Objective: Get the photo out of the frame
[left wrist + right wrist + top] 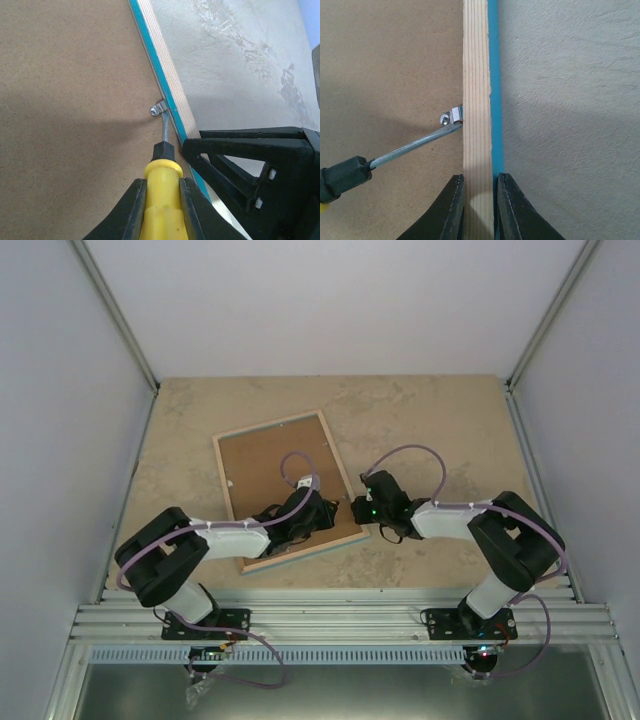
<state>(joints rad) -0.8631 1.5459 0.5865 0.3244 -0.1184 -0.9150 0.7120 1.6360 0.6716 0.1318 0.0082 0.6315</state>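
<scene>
The frame (268, 426) lies face down on the table, its pale wood rim (476, 75) and turquoise edge (159, 65) showing. The brown backing board (265, 475) fills it. The photo is hidden under the board. My left gripper (161, 184) is shut on a yellow-handled screwdriver (160, 167), its tip at a small metal clip (157, 109) on the frame's right side. My right gripper (479, 177) is shut on the frame's rim just below that clip (451, 117). In the top view the left gripper (318, 508) and the right gripper (357, 510) meet at the frame's right edge.
The beige stone-patterned table top (430, 430) lies to the right of the frame. White walls enclose the table at the back and on both sides. An aluminium rail (340, 620) runs along the near edge by the arm bases.
</scene>
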